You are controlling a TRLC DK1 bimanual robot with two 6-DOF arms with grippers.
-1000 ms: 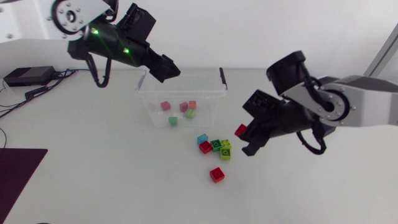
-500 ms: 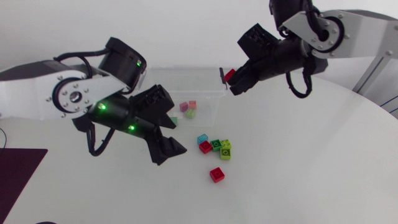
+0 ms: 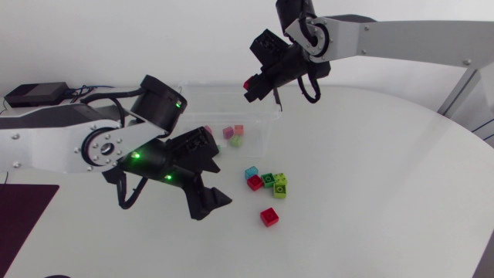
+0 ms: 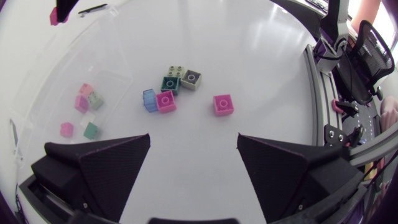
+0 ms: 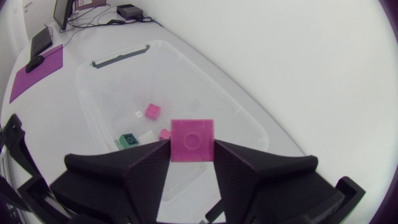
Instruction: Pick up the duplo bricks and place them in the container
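Note:
My right gripper (image 3: pixel 252 83) hangs above the far right corner of the clear container (image 3: pixel 262 136), shut on a red brick (image 3: pixel 248 83). In the right wrist view the brick (image 5: pixel 191 140) sits between both fingers, over the container's inside (image 5: pixel 99 93). Several small bricks (image 3: pixel 234 134) lie in the container. On the table in front of it is a cluster of blue, red, green and lime bricks (image 3: pixel 267 181), and a lone red brick (image 3: pixel 269 217) nearer me. My left gripper (image 3: pixel 224 179) is open, low beside the cluster, whose bricks (image 4: pixel 166 99) lie ahead of its fingers.
A black box (image 3: pixel 35 94) with cables lies at the table's far left. A dark mat (image 3: pixel 23 216) covers the near left corner. The white tabletop (image 3: pixel 370 193) stretches bare to the right of the bricks.
My right arm has carried the red brick from beside the cluster up to over the container. My left arm has swung from above the container down to hover over the table left of the cluster.

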